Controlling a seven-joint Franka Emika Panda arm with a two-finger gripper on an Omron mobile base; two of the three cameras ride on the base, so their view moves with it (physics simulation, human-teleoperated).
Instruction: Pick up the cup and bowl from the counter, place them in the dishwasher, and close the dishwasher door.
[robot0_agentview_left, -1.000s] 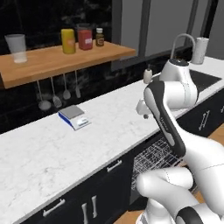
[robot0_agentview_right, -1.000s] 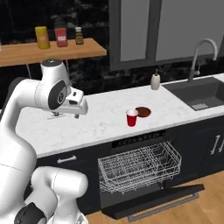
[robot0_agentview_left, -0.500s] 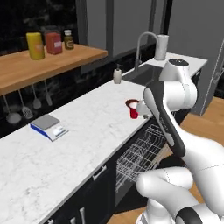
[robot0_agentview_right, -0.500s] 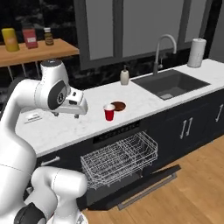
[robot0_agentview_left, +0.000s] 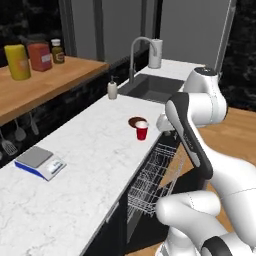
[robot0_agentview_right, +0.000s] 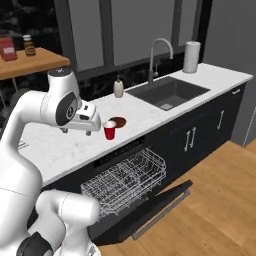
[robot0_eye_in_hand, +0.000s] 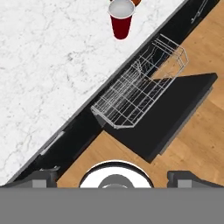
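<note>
The red cup (robot0_agentview_left: 142, 131) (robot0_agentview_right: 109, 130) (robot0_eye_in_hand: 121, 20) stands upright near the front edge of the white marble counter (robot0_agentview_left: 85, 165) (robot0_agentview_right: 145, 112) (robot0_eye_in_hand: 43, 65). The dark reddish-brown bowl (robot0_agentview_left: 135, 121) (robot0_agentview_right: 118, 121) sits just behind it, touching or nearly so. The dishwasher stands open below them, its white wire rack (robot0_agentview_left: 152, 177) (robot0_agentview_right: 125, 182) (robot0_eye_in_hand: 140, 83) pulled out over the lowered black door (robot0_agentview_right: 160, 205) (robot0_eye_in_hand: 175, 113). My gripper (robot0_agentview_right: 76, 132) (robot0_eye_in_hand: 114, 177) hangs open and empty above the floor in front of the counter, short of the cup, pointing down.
A dark sink (robot0_agentview_left: 152, 87) (robot0_agentview_right: 170, 92) with faucet (robot0_agentview_right: 161, 50), a soap bottle (robot0_agentview_left: 112, 90) (robot0_agentview_right: 118, 88) and a paper towel roll (robot0_agentview_right: 191, 56) lie further along the counter. A kitchen scale (robot0_agentview_left: 40, 162) sits on the near side. Jars stand on the wooden shelf (robot0_agentview_left: 50, 80).
The whole picture has shifted: the base has turned right, toward the sink, so cup, bowl and dishwasher now sit closer to the arm. The gripper has stayed open.
</note>
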